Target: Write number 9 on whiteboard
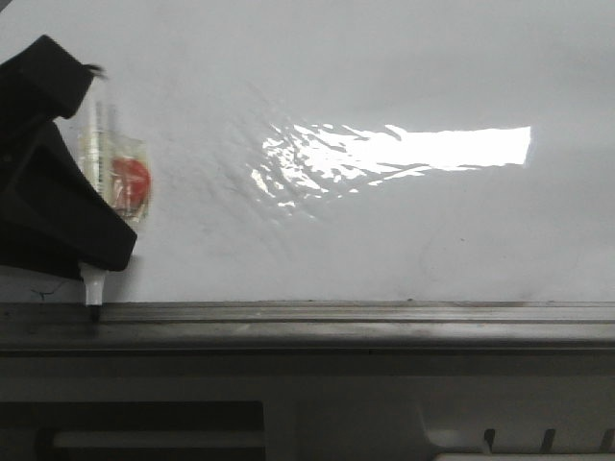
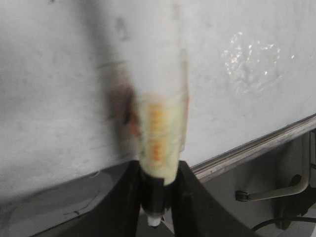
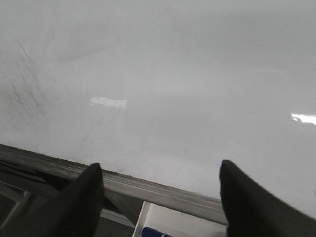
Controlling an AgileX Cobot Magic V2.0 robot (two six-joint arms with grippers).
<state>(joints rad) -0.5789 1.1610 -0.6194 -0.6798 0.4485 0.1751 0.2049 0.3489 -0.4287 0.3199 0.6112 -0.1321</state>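
The whiteboard (image 1: 384,230) fills the front view, glossy white-grey with faint smudges. No number 9 shows on it in any view. My left gripper (image 1: 91,252) is at the board's lower left, shut on a white marker pen (image 1: 113,173) with a red and yellow label. The pen's dark tip (image 1: 93,309) points down onto the grey ledge. In the left wrist view my left gripper (image 2: 157,197) has both black fingers clamped on the pen (image 2: 160,133). My right gripper (image 3: 160,182) is open and empty over the board's bottom edge, and is out of the front view.
A grey metal ledge (image 1: 336,317) runs along the board's bottom edge and shows in the right wrist view (image 3: 148,190). A bright glare patch (image 1: 413,149) lies mid-board. A tiny faint scribble (image 1: 43,288) sits beside the left gripper. A white tray (image 3: 197,222) lies below the ledge.
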